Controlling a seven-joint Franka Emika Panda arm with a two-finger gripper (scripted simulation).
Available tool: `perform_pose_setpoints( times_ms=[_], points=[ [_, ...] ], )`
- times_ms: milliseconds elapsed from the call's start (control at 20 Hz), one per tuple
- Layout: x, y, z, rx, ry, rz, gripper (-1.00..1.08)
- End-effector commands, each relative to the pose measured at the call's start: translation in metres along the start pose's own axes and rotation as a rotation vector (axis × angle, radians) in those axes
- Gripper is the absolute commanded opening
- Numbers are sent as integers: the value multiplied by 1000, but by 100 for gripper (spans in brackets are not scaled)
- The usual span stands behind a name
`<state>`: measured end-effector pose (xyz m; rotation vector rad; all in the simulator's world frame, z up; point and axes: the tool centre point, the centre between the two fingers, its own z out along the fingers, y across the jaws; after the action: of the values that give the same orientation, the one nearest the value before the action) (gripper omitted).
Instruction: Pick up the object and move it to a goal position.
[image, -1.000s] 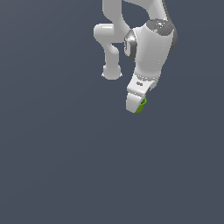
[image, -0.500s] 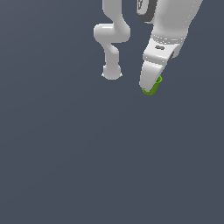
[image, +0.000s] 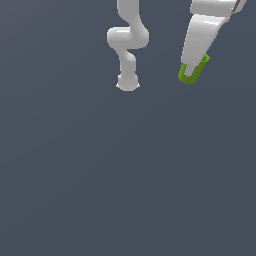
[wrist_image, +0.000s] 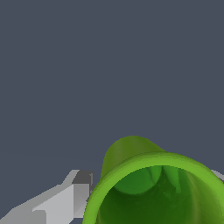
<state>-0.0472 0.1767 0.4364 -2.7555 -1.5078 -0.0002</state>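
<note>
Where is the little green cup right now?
The green cup is near the exterior view's top right, clamped in the tool at the white arm's tip, off to the right of the arm's base.

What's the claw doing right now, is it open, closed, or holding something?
Claw: closed on the green cup, carrying it.

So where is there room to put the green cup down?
Almost anywhere. The grey floor is bare below the arm's base and under the cup, which hangs between the jaws. Only the spot right by the base is taken.
</note>
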Motion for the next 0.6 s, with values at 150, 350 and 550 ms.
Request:
perform_pose_setpoints(
  times_ms=[150,350,550],
  points=[
    [9,-5,-38,0,0,1,-100],
    [14,-6,-55,0,0,2,-100],
    [17,-7,-66,0,0,2,-100]
  ],
)
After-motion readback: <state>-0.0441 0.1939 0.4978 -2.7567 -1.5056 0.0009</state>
